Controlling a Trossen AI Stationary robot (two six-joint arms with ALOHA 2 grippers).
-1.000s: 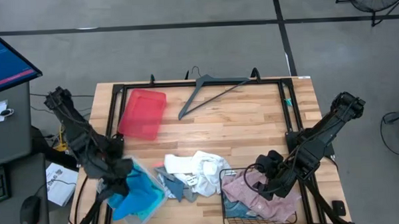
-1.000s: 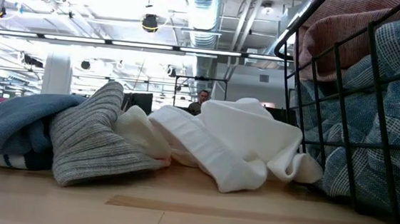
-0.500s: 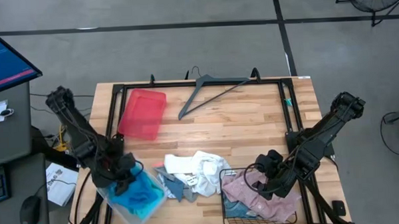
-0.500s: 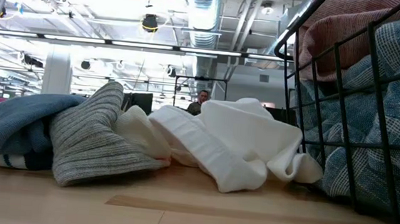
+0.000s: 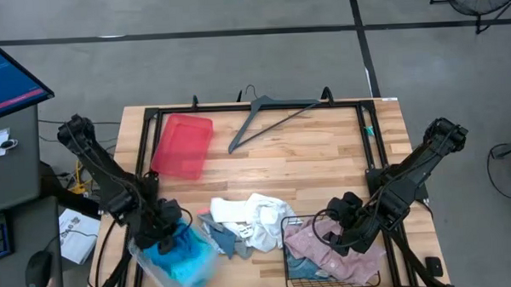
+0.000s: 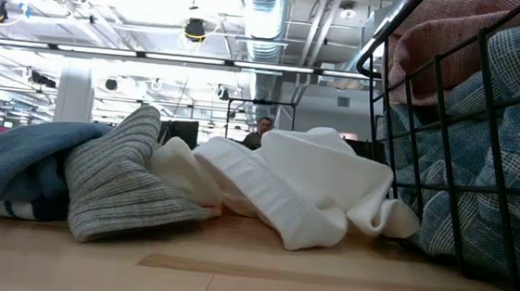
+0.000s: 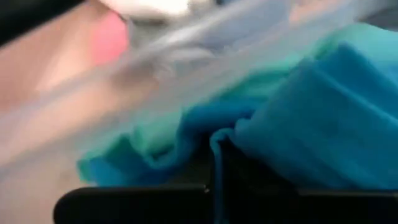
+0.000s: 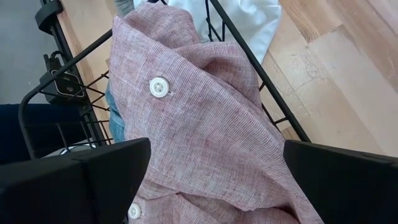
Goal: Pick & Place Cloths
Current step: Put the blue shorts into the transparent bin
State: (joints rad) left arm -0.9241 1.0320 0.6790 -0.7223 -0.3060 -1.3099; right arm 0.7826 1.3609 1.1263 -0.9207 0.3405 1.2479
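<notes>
A turquoise cloth [image 5: 184, 255] and a deeper blue cloth [image 7: 336, 118] lie bunched in a clear plastic bin [image 5: 149, 256] at the table's near left corner. My left gripper [image 5: 168, 237] is right over them, and the two cloths fill about half of its blurred wrist view. White [image 5: 258, 216] and grey [image 5: 225, 240] cloths lie heaped at the near middle. A pale pink cloth [image 8: 205, 112] lies on a blue-striped one [image 6: 492, 154] in a wire basket [image 5: 286, 245]. My right gripper [image 8: 211, 180] is open just over the pink cloth. My right gripper's open fingers [image 8: 87, 180] stand on either side of a raised fold of the pink cloth [image 8: 205, 155], coming from above. I cannot tell whether they touch it.
A red tray [image 5: 183, 146] and a grey hanger [image 5: 267, 117] lie at the far side, with bare wood between them and the cloth heap. A dark frame [image 5: 363, 131] runs round the table. A person [image 6: 263, 125] shows far off in the room.
My left gripper has come down over the turquoise cloth. The turquoise cloth has settled lower in the bin.
</notes>
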